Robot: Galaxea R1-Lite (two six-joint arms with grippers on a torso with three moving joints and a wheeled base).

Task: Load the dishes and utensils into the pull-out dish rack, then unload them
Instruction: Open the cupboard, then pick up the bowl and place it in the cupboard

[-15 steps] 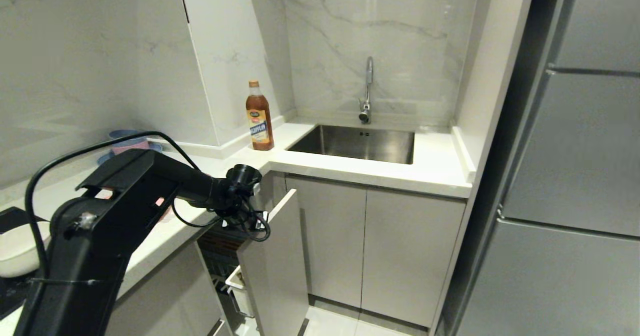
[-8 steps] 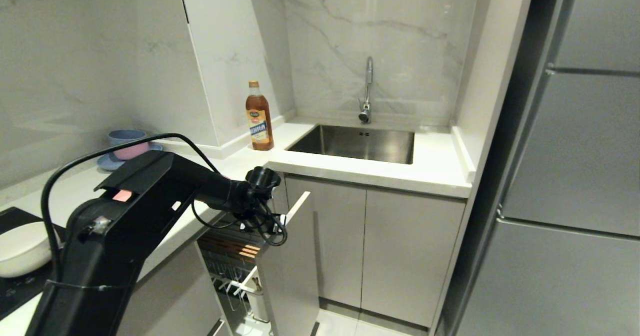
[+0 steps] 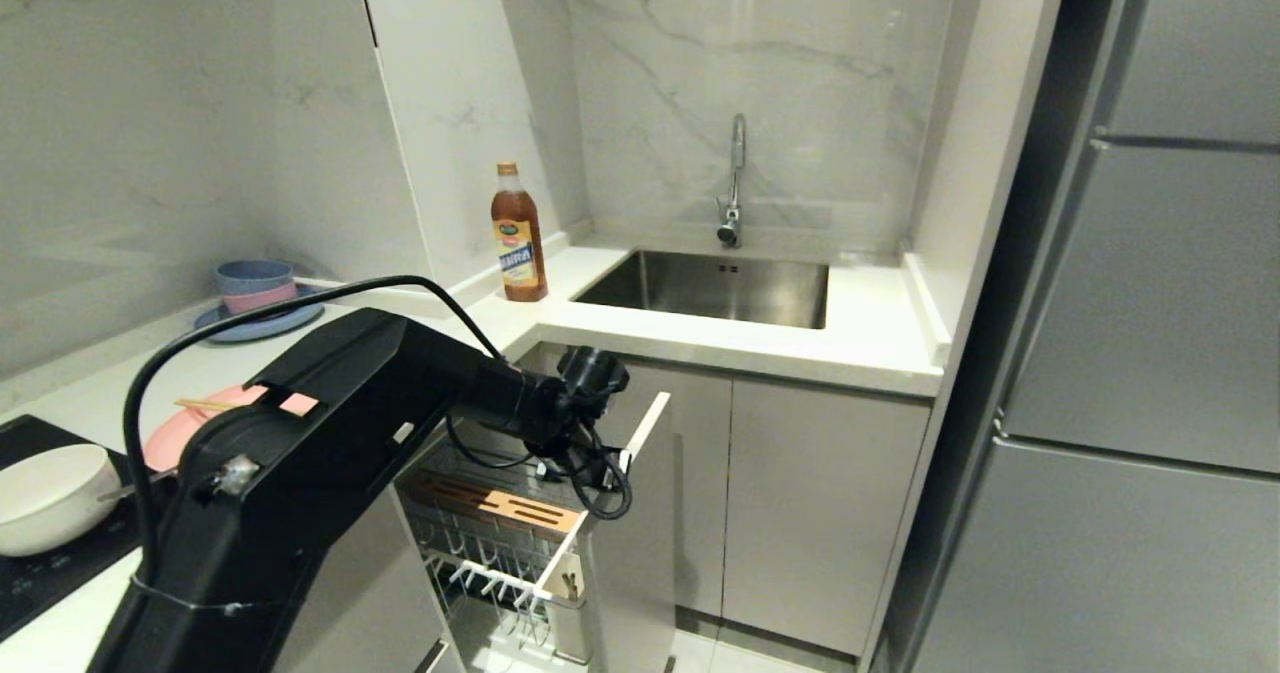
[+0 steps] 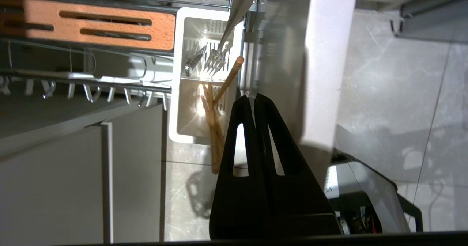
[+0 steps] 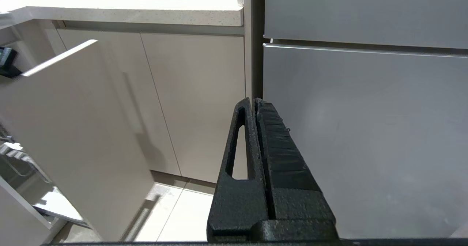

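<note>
Grey rack door (image 4: 321,74) beside left hand (image 4: 255,97)

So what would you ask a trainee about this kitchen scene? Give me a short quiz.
1. True or false: the pink plate already sits in the dish rack.
2. What stands beside the sink? A: a kettle. B: a brown bottle. C: a toaster.
3. Is the left gripper open or shut?

Key:
1. False. It lies on the counter.
2. B.
3. Shut.
</note>
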